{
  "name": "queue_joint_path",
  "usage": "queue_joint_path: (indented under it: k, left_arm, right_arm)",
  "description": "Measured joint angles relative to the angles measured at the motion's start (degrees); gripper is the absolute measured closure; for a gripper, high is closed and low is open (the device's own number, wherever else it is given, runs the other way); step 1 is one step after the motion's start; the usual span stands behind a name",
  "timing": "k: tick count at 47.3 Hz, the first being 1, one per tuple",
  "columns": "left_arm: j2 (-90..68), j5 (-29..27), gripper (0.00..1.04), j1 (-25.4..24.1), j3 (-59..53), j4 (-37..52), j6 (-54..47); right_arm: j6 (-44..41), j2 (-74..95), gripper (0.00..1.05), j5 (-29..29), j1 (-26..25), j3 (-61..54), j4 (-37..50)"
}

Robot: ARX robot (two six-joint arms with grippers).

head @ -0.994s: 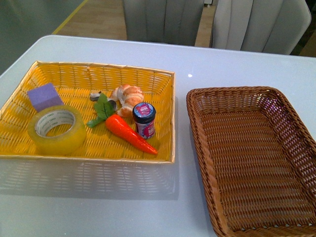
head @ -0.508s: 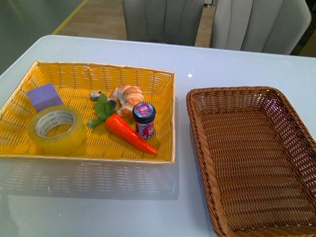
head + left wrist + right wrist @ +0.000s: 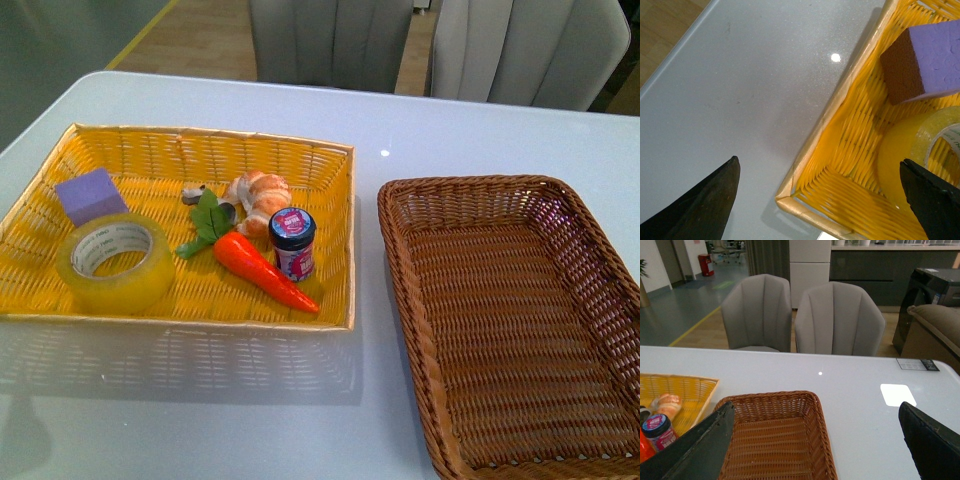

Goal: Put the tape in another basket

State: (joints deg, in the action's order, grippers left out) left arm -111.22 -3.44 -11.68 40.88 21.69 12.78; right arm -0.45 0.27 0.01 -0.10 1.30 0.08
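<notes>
The tape, a wide yellowish roll with a white core, lies flat in the near left part of the bright yellow basket. The dark-brown wicker basket stands empty to the right of it. Neither arm shows in the front view. In the left wrist view my left gripper is open above the yellow basket's corner, and the tape sits just beside one fingertip. My right gripper is open, hovering near the brown basket with nothing between its fingers.
A purple block lies just beyond the tape's far side. A toy carrot, a small jar and a croissant share the yellow basket. Two grey chairs stand behind the white table.
Nothing in either basket has moved. A faint shadow has spread over the table's near left corner in the front view.
</notes>
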Motion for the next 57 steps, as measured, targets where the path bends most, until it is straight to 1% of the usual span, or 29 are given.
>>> queue_joint_path:
  k: [21,34,57]
  left_arm:
    - [-4.6,-0.2,0.09,2.1,4.5,-1.7,0.6]
    - [-6.6,-0.2,0.09,4.3,7.9,-3.0,2.0]
    - [-9.3,1.3,0.09,8.4,10.1,-3.7,7.6]
  right_arm:
    - [0.0,0.0,0.09,0.0,0.0,0.0,0.0]
    - [0.0,0.0,0.09,0.0,0.0,0.0,0.0]
    - [0.0,0.0,0.09,0.0,0.0,0.0,0.0]
